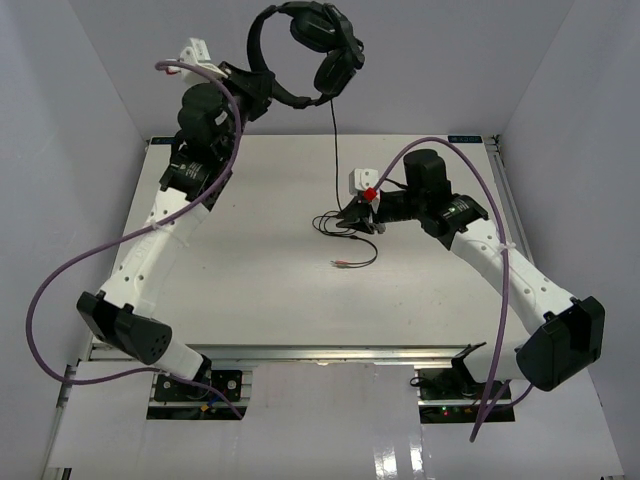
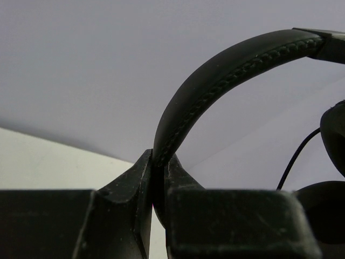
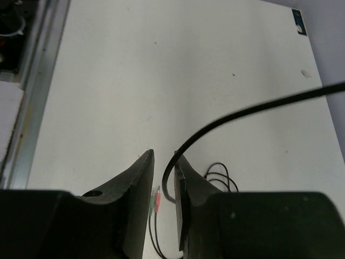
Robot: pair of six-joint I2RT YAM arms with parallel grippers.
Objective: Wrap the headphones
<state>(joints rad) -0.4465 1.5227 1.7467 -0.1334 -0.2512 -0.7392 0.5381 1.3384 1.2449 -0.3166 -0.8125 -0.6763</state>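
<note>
Currently the left end effector (image 2: pixel 156 178) clamps the headphones (image 1: pixel 320 50) by their headband (image 2: pixel 226 70), high above the far edge of the counter (image 1: pixel 250 220); the right end effector (image 3: pixel 164 178), narrowly parted, merely straddles the cable (image 3: pixel 259 108), which could slip free mid-wrap.

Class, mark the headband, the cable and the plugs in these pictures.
headband (image 2: pixel 226 70): left wrist view, mid-arch, on the stitching.
cable (image 3: pixel 269 103): right wrist view, on the raised stretch.
plugs (image 1: pixel 338 264): top view, on the coloured tips.
</note>
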